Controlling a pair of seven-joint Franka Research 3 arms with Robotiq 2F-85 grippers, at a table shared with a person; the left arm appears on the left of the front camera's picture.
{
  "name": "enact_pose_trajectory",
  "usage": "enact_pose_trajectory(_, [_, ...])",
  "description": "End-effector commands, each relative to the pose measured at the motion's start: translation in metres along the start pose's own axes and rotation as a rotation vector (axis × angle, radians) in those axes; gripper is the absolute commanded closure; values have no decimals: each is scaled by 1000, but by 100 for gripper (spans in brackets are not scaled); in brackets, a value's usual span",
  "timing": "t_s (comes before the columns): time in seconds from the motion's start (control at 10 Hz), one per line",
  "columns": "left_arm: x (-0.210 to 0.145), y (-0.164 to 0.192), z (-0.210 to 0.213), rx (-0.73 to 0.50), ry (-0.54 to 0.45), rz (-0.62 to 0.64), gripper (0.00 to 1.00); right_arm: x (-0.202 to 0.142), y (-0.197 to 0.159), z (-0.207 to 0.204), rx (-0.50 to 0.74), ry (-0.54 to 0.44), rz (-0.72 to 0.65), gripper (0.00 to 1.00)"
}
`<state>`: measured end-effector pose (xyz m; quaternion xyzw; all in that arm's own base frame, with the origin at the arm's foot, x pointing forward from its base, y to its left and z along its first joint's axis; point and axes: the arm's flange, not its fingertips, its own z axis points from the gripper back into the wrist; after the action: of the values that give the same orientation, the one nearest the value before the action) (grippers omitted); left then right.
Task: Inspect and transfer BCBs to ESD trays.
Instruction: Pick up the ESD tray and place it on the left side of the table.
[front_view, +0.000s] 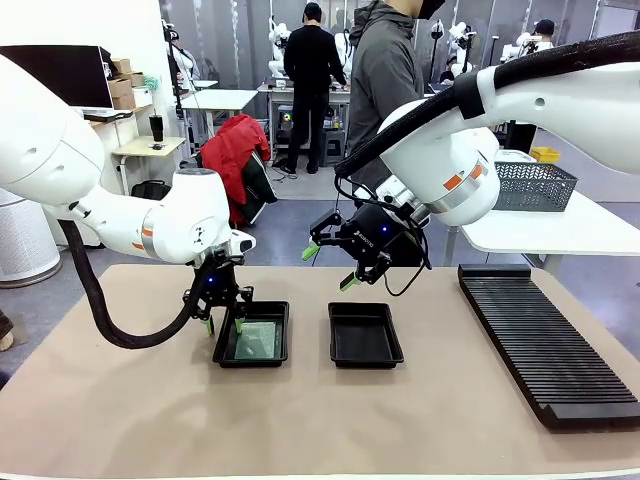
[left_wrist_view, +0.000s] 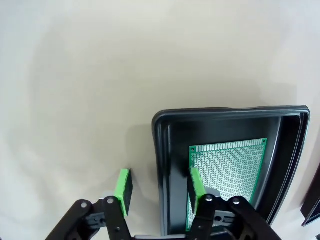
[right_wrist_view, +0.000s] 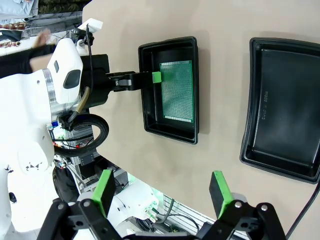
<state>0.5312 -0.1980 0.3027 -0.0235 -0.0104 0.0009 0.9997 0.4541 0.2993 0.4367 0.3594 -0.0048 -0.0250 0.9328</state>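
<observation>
Nearest the robot: a shallow black plastic tray (front_view: 250, 363) with 1 thin green perforated rectangular board (front_view: 257, 340) flat on its floor. The board's long axis runs away from the robot toward the far side, same as the tray's.

The black 2-finger left gripper (front_view: 222, 318) is down at that tray's left long wall, toward the far end, straddling it. In the left wrist view the outer green pad (left_wrist_view: 123, 189) is outside over the beige table mat (front_view: 120, 420), with a gap to the wall. The inner pad (left_wrist_view: 196, 182) is inside the tray, over the board's edge. Jaws are at a middling gap, with nothing visibly clamped.

Key relation: the board lies just inward of the inner finger, and the jaw line crosses the tray wall rather than the board's width. Can't tell whether the wall or the board edge is the target.

Just beside it on the right, not touching, is a 2nd black tray (front_view: 368, 363), bare inside. Above its far rim the right gripper (front_view: 330, 265) hovers tilted, jaws wide, carrying nothing. The left arm is clearly nearer the board.

Farther right is a long black ribbed rack (front_view: 545, 340). At the far side stands a person in a grey hoodie (front_view: 385, 70).
</observation>
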Motion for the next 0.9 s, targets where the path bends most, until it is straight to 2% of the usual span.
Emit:
enact_pose_trajectory(0.0, [-5, 8, 0, -27, -14, -10, 48, 0, 1, 0, -5, 0, 1, 0])
enact_pose_trajectory(0.5, [-6, 7, 5, -26, -20, -19, 73, 0, 1, 0, -5, 0, 1, 0])
enact_pose_trajectory(0.7, [-4, 6, 5, -25, -11, -19, 75, 0, 1, 0, -5, 0, 1, 0])
enact_pose_trajectory(0.8, [-4, 6, 5, -27, -9, -20, 85, 0, 1, 0, -5, 0, 1, 0])
